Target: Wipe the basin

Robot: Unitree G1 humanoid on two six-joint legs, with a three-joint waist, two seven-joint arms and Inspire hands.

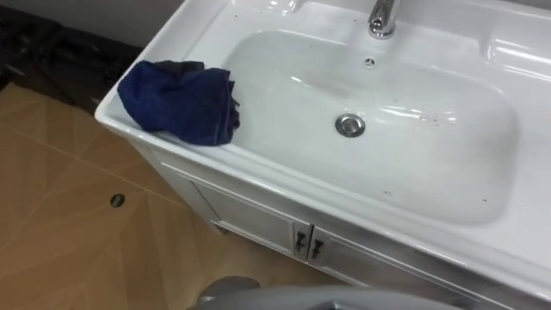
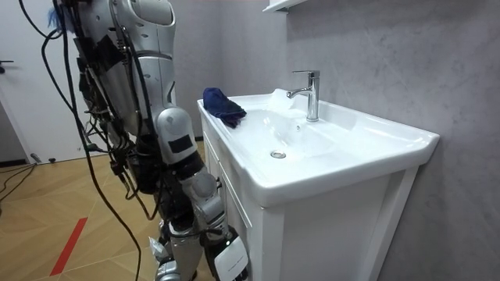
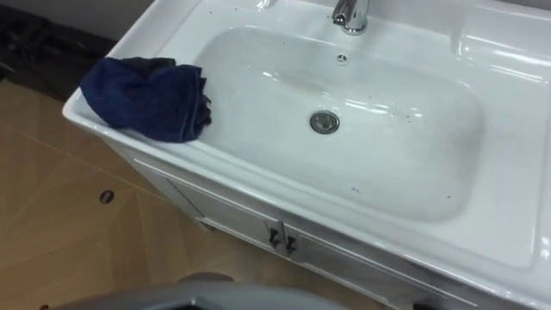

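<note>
Beside basin (image 1: 258, 176), crumpled blue cloth (image 1: 182, 102)

A white basin (image 1: 430, 172) has a wide, shallow bowl that lies open from above, with a flat drain (image 1: 349, 126) at its middle. A crumpled blue cloth (image 1: 181, 102) sits on the front-left corner of the rim, overhanging the bowl's left edge. A faucet (image 1: 381, 17) rises at the middle of the back edge, spout reaching over the bowl. A wall (image 2: 391, 62) stands directly behind.
</note>
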